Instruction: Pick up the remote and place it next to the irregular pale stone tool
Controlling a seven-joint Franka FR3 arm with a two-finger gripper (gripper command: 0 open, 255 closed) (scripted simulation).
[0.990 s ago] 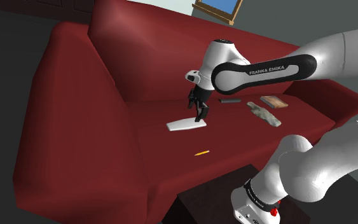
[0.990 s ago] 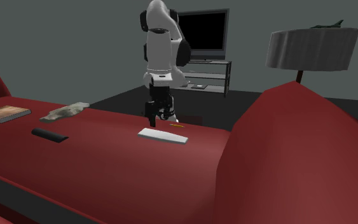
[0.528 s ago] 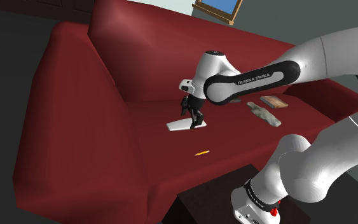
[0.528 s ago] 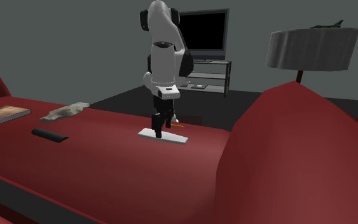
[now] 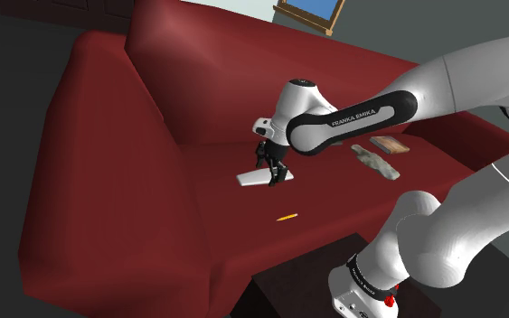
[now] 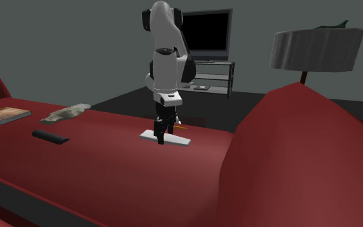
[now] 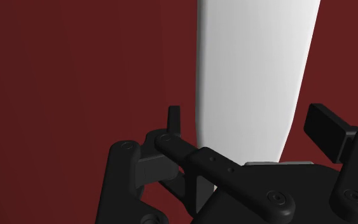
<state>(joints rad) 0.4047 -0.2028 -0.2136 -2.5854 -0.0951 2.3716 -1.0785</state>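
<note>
Dark red upholstered sofa (image 5: pixel 243 226); all items lie on its seat cushion.

Remote: a flat, elongated slab drawn plain white (image 5: pixel 250 179), lying flat near the middle of the seat. In the second exterior view it (image 6: pixel 176 140) sits near the seat's front edge, just ahead of the arm.

Hand (image 5: pixel 276 174): all black, pointing down, lowered over about the middle of the remote. In the second exterior view the hand (image 6: pixel 161 137) is down at the remote's middle. In the wrist view the hand (image 7: pixel 250 127) is spread wide, one finger (image 7: pixel 174 121) on each long side of the white slab (image 7: pixel 254 63). A sliver of red cushion shows between each finger and the slab's edge, so it is straddled, not clasped.

Irregular pale grey-green stone tool (image 5: pixel 376 163): farther along the seat toward the shoulder view's right, well apart from the remote. A flat brown book (image 5: pixel 390 144) lies just beyond it.

Second exterior view: stone tool (image 6: pixel 66 113) at left, book (image 6: pixel 4 115) farther left, and a short black bar (image 6: pixel 51 137) in front of the stone tool.

Small yellow pencil (image 5: pixel 286 218) near the seat's front edge, near the remote but apart from it.

Background: dark television (image 6: pixel 206 35) on a stand, grey lampshade (image 6: pixel 315 50).
</note>
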